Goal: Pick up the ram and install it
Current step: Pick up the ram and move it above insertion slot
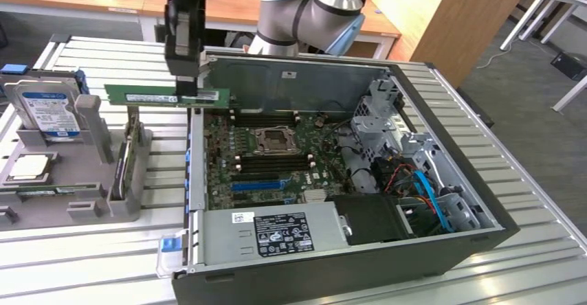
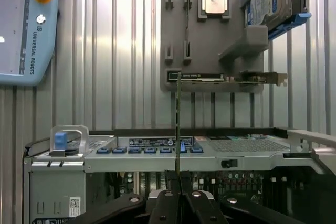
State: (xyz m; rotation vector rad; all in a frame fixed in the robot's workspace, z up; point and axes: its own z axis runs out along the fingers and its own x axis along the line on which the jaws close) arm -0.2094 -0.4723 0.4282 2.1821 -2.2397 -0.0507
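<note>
My gripper (image 1: 186,88) is shut on the ram (image 1: 147,97), a thin green stick held level in the air above the open computer case's wall (image 1: 194,154) on the exterior view's left. In the wrist view the ram (image 2: 178,124) shows edge-on as a thin line rising from between my fingertips (image 2: 178,184), above the case rim (image 2: 157,153). The motherboard (image 1: 275,157) lies in the case with black memory slots (image 1: 271,161) beside the processor socket (image 1: 273,140).
A grey parts fixture (image 1: 92,181) on the exterior view's left holds a hard drive (image 1: 51,113) and a processor (image 1: 27,167). A blue slot strip (image 1: 257,183), the power supply (image 1: 275,229) and drive cages (image 1: 417,174) sit in the case. A teach pendant (image 2: 26,24) lies nearby.
</note>
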